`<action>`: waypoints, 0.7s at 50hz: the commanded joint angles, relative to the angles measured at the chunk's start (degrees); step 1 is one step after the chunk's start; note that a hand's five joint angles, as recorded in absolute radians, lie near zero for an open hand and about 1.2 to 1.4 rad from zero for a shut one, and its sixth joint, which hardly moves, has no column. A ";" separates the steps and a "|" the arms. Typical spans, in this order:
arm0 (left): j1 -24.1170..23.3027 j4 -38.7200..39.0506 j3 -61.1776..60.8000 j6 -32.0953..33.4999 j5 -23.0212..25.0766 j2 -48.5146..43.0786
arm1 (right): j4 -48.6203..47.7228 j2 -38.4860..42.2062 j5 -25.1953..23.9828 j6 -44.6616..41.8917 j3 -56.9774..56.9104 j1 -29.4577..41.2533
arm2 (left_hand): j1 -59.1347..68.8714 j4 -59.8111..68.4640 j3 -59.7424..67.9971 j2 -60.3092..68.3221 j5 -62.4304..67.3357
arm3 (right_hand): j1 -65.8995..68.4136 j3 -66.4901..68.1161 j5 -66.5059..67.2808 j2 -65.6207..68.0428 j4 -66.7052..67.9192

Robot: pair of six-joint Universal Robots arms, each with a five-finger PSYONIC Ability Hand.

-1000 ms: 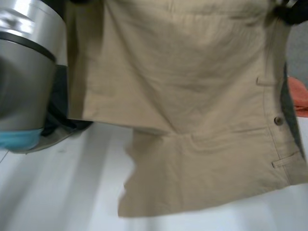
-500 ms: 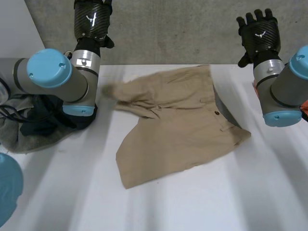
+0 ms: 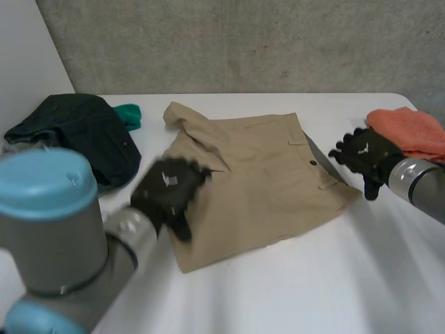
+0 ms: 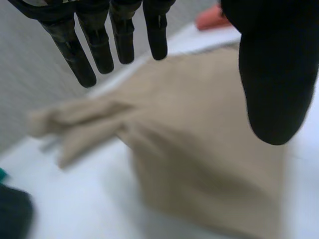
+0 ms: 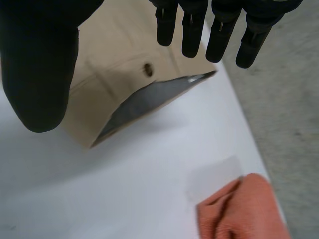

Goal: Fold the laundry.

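Khaki shorts (image 3: 264,181): lying flat at the middle of the table (image 3: 313,292), far corner rumpled.
Left hand (image 3: 167,195): fingers straight and spread, holding nothing, over the shorts' left edge.
Right hand (image 3: 361,156): fingers straight, empty, just beside the waistband.
Orange cloth (image 3: 410,132): beyond the right hand.

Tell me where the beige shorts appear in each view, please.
Head view: the shorts lie in the middle of the table, between the left hand and the right hand.
Left wrist view: the shorts are spread under the left hand's palm.
Right wrist view: their buttoned corner lies at the right hand's fingertips.
Shared landmark: the orange cloth, on the shorts' buttoned side.
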 commanded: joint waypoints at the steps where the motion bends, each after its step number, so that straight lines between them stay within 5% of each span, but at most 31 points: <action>1: -2.73 -0.93 -5.54 -5.66 -1.33 -0.45 | -1.34 6.03 -3.18 -0.32 -0.65 -1.15 | 6.28 6.70 7.01 6.70 6.65 | 9.32 8.91 8.51 9.02 8.90; 8: -2.56 -0.14 -5.81 -6.28 -3.71 -4.13 | -2.74 7.97 -5.38 1.26 -0.73 -1.06 | 6.45 6.87 7.18 6.87 6.82 | 25.60 25.19 24.79 25.30 25.18; 11: -2.12 0.39 -5.63 -6.28 -3.88 -5.10 | -3.79 8.33 -5.65 3.46 -0.82 -0.88 | 6.79 7.20 7.51 7.20 7.15 | 62.17 61.77 61.37 61.87 61.76; 19: -2.21 6.01 -5.46 -5.93 -3.97 -8.44 | -5.64 7.27 -5.03 6.98 0.58 -0.97 | 29.13 29.55 29.86 29.54 29.50 | 62.26 61.85 61.45 61.95 61.84; 24: -2.47 8.91 -4.93 -5.14 -4.06 -9.33 | -5.47 5.43 -4.68 6.98 2.34 -1.06 | 55.20 55.61 55.92 55.61 55.56 | 62.26 61.85 61.45 61.95 61.84; 35: -2.03 11.64 -4.32 -1.19 -4.32 -10.73 | -2.84 0.07 -2.22 6.98 5.42 -1.15 | 61.27 61.68 62.00 61.68 61.64 | 62.26 61.85 61.45 61.95 61.84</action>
